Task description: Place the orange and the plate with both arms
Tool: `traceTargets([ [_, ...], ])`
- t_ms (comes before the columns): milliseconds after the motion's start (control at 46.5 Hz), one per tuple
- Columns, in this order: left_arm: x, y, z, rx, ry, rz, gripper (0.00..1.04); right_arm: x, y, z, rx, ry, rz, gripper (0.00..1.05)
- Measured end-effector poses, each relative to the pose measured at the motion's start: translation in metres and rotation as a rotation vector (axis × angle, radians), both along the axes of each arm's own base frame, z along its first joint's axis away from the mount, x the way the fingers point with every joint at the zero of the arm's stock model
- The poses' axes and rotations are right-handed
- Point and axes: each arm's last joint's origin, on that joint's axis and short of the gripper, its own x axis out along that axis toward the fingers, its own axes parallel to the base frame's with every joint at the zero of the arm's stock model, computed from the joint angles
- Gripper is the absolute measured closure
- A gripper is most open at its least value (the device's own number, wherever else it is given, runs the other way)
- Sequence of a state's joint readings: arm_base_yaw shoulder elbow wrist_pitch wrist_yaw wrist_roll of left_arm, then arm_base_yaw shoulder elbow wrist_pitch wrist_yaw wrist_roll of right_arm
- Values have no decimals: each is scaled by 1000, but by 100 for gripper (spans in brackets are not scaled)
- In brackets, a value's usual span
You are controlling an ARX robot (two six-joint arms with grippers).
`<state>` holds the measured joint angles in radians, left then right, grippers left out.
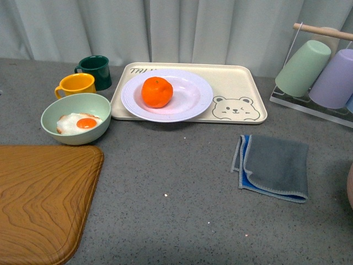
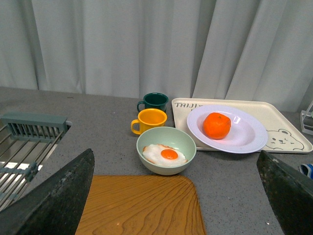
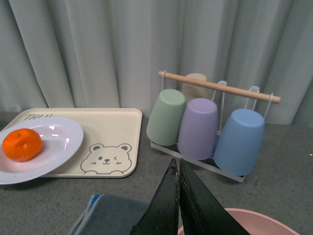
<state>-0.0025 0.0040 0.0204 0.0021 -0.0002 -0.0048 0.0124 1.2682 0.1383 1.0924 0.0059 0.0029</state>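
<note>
The orange [image 1: 157, 91] lies on the white plate [image 1: 190, 105], left of the plate's middle. The plate rests on the left half of the cream bear tray [image 1: 242, 94]. Neither arm shows in the front view. In the left wrist view my left gripper [image 2: 176, 196] is open and empty above the wooden board [image 2: 142, 205], with the orange [image 2: 216, 125] and plate [image 2: 244, 139] well beyond it. My right gripper [image 3: 177, 169] is shut with nothing in it, above the grey cloth [image 3: 112, 218]; the orange [image 3: 21, 144] and plate [image 3: 58, 142] sit far off to its side.
A green bowl [image 1: 99, 107] with a fried egg, a yellow mug [image 1: 77, 84] and a dark green mug [image 1: 96, 70] stand left of the tray. A cup rack [image 1: 317, 74] stands back right. A pink bowl rim [image 3: 259, 220] lies under my right gripper. A sink rack [image 2: 29, 142] lies left.
</note>
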Motion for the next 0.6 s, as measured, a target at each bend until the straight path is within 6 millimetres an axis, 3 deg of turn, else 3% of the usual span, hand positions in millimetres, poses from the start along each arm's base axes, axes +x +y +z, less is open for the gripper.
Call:
traceTargets([
  [237, 0, 0, 0, 0, 0, 0, 7, -28, -2, 5, 0, -18, -10, 104],
  [602, 0, 0, 0, 0, 0, 0, 7, -54, -2, 7, 1, -24, -6, 104],
])
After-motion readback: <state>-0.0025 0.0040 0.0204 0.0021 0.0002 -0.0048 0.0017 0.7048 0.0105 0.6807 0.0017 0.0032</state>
